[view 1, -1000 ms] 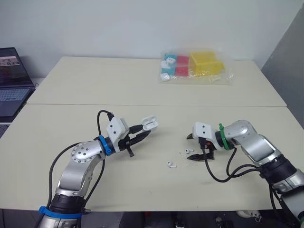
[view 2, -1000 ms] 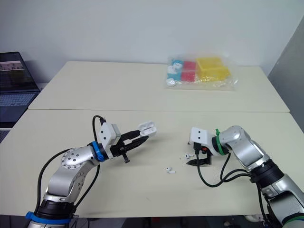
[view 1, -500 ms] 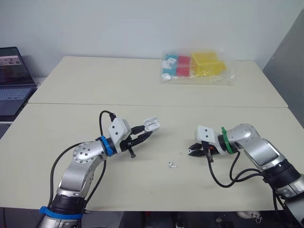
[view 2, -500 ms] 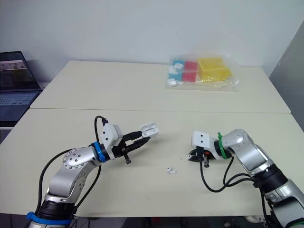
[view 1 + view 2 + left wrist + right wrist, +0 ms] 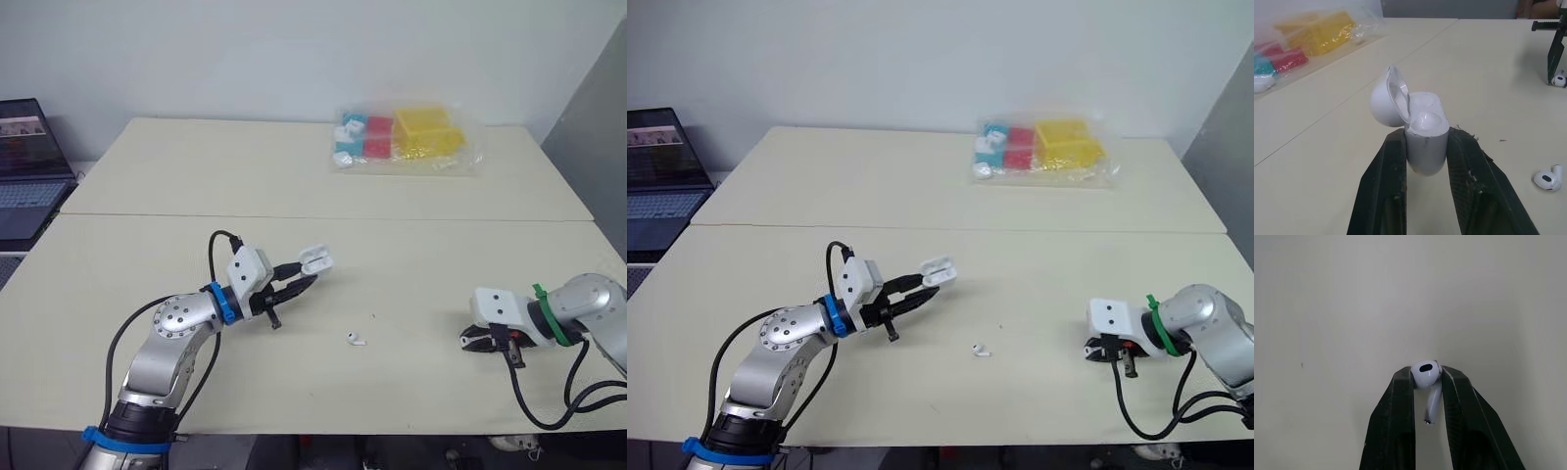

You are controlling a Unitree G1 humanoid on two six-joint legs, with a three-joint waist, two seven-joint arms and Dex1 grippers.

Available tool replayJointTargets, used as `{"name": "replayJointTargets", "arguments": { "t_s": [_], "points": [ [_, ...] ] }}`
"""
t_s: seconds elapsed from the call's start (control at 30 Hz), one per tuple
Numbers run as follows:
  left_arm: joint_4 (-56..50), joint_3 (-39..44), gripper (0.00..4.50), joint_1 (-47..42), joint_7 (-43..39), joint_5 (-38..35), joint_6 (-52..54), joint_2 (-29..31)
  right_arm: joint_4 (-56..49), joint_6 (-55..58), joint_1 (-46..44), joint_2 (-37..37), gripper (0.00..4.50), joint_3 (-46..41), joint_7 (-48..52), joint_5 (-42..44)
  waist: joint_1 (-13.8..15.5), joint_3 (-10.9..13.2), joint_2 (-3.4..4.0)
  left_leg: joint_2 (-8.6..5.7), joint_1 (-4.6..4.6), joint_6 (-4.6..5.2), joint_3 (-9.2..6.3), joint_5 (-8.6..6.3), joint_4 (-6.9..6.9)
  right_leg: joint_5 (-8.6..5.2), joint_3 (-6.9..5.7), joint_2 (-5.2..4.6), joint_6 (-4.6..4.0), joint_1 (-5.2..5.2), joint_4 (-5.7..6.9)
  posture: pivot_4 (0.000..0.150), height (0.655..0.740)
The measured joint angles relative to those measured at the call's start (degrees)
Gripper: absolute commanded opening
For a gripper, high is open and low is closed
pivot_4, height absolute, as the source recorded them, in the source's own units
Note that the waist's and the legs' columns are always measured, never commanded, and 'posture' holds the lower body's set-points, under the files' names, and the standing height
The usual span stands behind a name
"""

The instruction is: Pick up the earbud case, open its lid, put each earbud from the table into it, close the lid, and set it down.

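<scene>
Left wrist view: the left gripper (image 5: 1426,136) pinches the case (image 5: 1422,147), lid (image 5: 1385,100) open, over the desk's (image 5: 196,176) near half, while the right gripper (image 5: 1426,373), at the view's upper right edge, pinches an earbud (image 5: 1428,389) — a second earbud (image 5: 354,339) lies between them.

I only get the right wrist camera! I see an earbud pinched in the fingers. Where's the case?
Observer: The earbud case is up off the table, clamped in the left gripper.
Operator: Is it open?
Observer: Yes, its lid is tipped back.
Operator: Are there more earbuds?
Observer: One more earbud lies on the table, just right of the left gripper.
</scene>
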Motion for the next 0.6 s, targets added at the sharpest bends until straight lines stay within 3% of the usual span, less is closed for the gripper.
{"name": "replayJointTargets", "arguments": {
  "t_s": [0.13, 0.33, 0.6],
  "points": [
    [0.37, 0.04, 0.79, 0.1, -0.1, 0.0, -0.13, 0.15, 1.8, -0.6, -0.2, -0.78, 0.42, -0.2, 1.52, -0.52, -0.01, 0.0, 0.0, 0.0, -0.01, 0.0, 0.02, 0.0, -0.01, -0.01, 0.03, 0.01, -0.01, 0.0, -0.02, 0.15, 0.74],
    [0.1, 0.16, 0.79, 1.89, -0.04, 0.0, -0.13, 0.58, 2.72, -1.38, -0.75, 1.31, 2.43, -0.5, 1.13, -1.0, -0.26, -0.05, -0.1, 0.04, 0.07, 0.0, 0.05, 0.0, 0.01, 0.01, 0.05, 0.01, 0.01, 0.04, 0.0, 0.15, 0.74],
    [-1.32, 0.27, 0.79, 3.29, 0.11, -0.05, 0.25, 1.33, -1.71, 2.97, 0.79, -0.04, 2.44, -4.1, 1.98, 2.76, -0.17, -0.03, -0.05, 0.03, 0.06, -0.01, 0.06, 0.01, -0.05, 0.0, 0.07, 0.01, -0.06, -0.01, 0.03, 0.15, 0.74]
  ]
}}
